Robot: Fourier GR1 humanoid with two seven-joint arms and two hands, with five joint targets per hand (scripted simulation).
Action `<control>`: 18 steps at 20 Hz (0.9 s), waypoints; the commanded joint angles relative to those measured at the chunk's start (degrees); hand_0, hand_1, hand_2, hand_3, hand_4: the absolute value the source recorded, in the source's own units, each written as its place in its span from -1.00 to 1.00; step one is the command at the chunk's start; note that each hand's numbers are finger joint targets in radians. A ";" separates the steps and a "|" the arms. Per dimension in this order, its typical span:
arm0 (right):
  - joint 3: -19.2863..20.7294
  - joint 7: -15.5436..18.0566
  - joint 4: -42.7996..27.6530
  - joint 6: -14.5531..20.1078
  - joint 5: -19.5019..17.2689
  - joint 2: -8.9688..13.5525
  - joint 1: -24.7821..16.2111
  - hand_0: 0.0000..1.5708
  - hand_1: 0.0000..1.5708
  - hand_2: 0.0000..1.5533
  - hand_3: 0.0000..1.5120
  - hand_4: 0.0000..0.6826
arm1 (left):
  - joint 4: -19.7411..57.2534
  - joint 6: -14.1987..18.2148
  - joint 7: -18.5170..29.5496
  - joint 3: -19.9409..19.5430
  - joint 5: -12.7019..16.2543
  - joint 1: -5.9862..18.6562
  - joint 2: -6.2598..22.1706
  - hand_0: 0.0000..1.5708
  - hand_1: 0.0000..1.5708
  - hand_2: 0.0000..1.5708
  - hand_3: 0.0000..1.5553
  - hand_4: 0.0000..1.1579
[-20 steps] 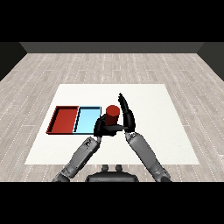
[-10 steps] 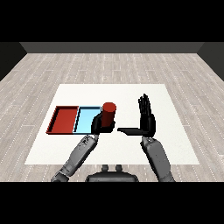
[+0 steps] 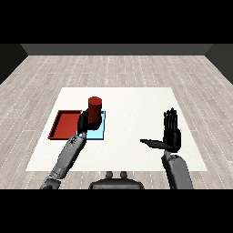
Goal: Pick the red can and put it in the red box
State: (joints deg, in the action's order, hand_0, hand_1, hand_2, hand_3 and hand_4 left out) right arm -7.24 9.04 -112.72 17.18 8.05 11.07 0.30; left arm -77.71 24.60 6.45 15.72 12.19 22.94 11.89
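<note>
Looking down over the white table [image 3: 136, 104], I see the red tray [image 3: 66, 125] and the light blue tray [image 3: 99, 132] lying side by side, the red one on the far side of the left hand's fingers from the blue one. The right hand [image 3: 172, 136] stands well apart from both, out over bare table, its fingers straight and pointing up with the thumb stuck out sideways, grasping nothing. The left hand [image 3: 84, 123] has its fingers curled round the lower part of the red can [image 3: 94, 109], which stands upright within that grasp, above the light blue tray and just beside the edge it shares with the red one. The worry from here, as I judge it, is the short sideways carry: the can is over the wrong tray, so letting go now would leave it in the blue one. The fingers sit low on the can, and most of it stands above them, so a quick swing could tilt it. I cannot tell how high its base hangs; if low, it might catch the rims between the trays.
</note>
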 commanded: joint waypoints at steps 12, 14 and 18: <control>4.61 2.22 5.54 -1.88 2.19 -0.34 -1.90 -1.00 -1.00 -1.00 -1.00 -1.00 | 25.56 -2.92 -4.18 -13.77 -6.09 4.47 20.16 1.00 1.00 0.98 0.90 0.83; 2.83 3.66 4.02 -3.31 1.30 -0.32 -3.48 -1.00 -1.00 -1.00 -1.00 -1.00 | 33.80 -3.51 -0.66 -15.48 -6.61 6.95 19.96 1.00 1.00 0.99 0.92 0.87; 6.33 7.05 9.08 -5.77 1.66 1.65 -2.13 -1.00 -1.00 -1.00 -1.00 -1.00 | 46.47 -5.00 1.73 -16.76 -7.90 10.67 19.33 1.00 1.00 0.93 0.85 0.79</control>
State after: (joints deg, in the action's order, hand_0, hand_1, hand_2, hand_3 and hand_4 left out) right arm -3.14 14.03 -106.57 13.57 9.21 11.21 -2.66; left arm -41.65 21.42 5.99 0.92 5.09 30.76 30.41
